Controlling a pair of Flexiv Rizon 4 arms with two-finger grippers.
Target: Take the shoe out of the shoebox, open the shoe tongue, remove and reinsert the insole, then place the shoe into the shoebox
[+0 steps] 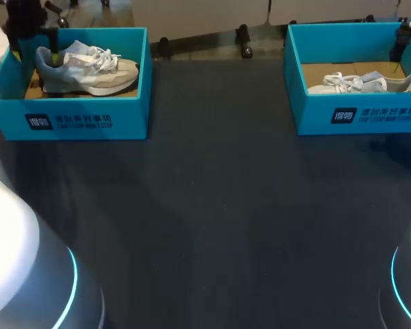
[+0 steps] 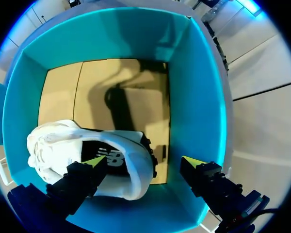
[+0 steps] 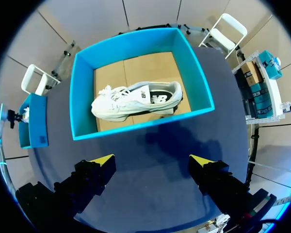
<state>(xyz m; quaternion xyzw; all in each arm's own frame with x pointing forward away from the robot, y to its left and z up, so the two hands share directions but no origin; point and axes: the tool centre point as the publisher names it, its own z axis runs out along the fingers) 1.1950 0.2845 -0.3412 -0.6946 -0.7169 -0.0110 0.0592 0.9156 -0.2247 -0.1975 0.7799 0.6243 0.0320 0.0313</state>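
My left jaws stand apart, seemingly astride the heel of the shoe (image 2: 53, 141) in its shoebox (image 2: 194, 97). I'd pinch the heel collar firmly and lift straight. Well apart from that shoe, my right jaws gape.

Open teal left box (image 1: 89, 122) holds the left shoe (image 1: 89, 68), white and beige, laced, upright, heel by its left wall; a matching right box (image 1: 356, 115) stands well apart to its right; the white right shoe (image 1: 363, 83) inside points its toe toward the left box.
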